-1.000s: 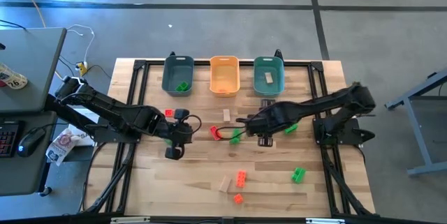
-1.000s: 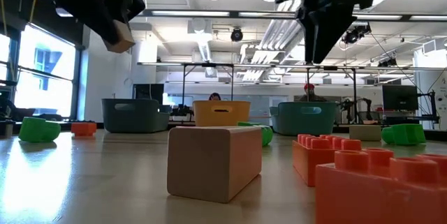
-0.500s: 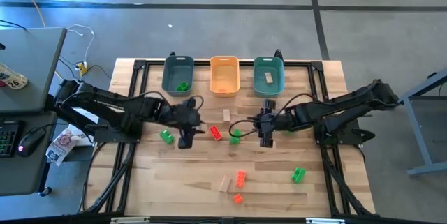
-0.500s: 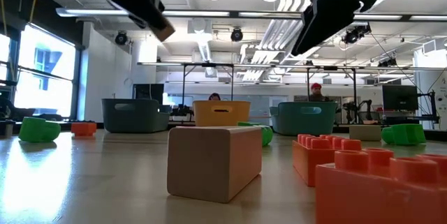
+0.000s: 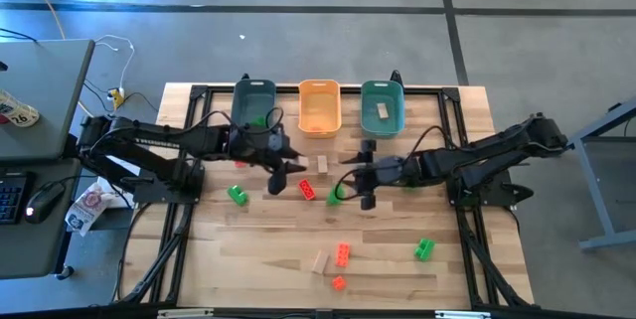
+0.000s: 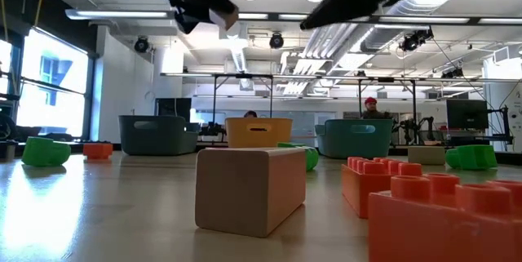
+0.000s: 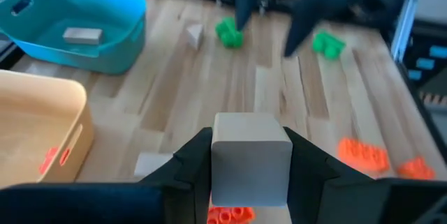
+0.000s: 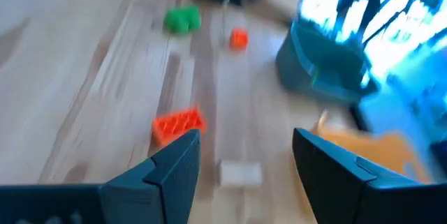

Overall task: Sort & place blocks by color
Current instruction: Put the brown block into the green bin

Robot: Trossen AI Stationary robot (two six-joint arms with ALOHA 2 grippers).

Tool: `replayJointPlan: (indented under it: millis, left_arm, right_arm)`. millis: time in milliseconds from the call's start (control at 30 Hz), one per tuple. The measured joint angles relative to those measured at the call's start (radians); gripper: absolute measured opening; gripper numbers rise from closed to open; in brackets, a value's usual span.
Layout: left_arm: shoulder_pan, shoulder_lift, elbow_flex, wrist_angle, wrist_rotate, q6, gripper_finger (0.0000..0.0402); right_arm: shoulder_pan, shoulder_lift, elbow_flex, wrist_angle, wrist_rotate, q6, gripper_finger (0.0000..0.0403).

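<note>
My left gripper (image 7: 251, 161) is shut on a pale tan block (image 7: 251, 155). It hangs high over the table's middle (image 5: 283, 166), in front of the left teal bin (image 5: 253, 106) and the orange bin (image 5: 319, 107). My right gripper (image 8: 244, 172) is open with nothing between its fingers and hovers over the middle (image 5: 350, 176). Red (image 5: 307, 189), green (image 5: 238, 195) and tan (image 5: 322, 164) blocks lie flat on the table. More lie near the front edge (image 5: 342, 253). One tan block (image 7: 82, 35) lies in the right teal bin (image 5: 382, 105). My left gripper pinches the tan block's two opposite side faces (image 7: 218, 161) between its two fingers (image 7: 192, 165). The block is lifted clear of the table, and its end face points ahead past the fingertips. In the low view its corner (image 6: 231, 19) sticks out below the dark fingers.
Three bins stand in a row along the far edge, and a green block (image 5: 260, 120) lies in the left teal one. In the low view a tan block (image 6: 249, 188) and red studded blocks (image 6: 391, 187) lie close to the near edge. Bare wood lies between the middle and near-edge blocks.
My left gripper, still shut on the tan block, has risen and moved toward the table's far right, toward the bins. My right gripper has risen and tipped from pointing down to a slant, pointing toward the table's left. The blocks on the table have stayed in place.
</note>
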Motion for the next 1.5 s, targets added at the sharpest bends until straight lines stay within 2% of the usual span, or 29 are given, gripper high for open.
replayJointPlan:
  millis: [433,633,933,1500]
  left_arm:
    - [0.021,0.0,0.0,0.252,0.001,-0.223,0.011]
    - [0.023,0.0,0.0,0.349,0.052,-0.283,0.0109]
    - [0.023,0.036,0.001,0.442,0.066,-0.311,0.011]
    - [0.025,0.104,0.0,0.56,0.051,-0.327,0.0111]
  right_arm:
    - [-0.001,0.0,0.0,0.309,0.003,-0.352,0.0215]
    - [-0.005,0.0,0.0,0.435,0.003,-0.458,0.0215]
    - [-0.054,0.0,0.0,0.5,-0.062,-0.479,0.0215]
    - [-0.06,0.0,0.0,0.494,-0.064,-0.479,0.0215]
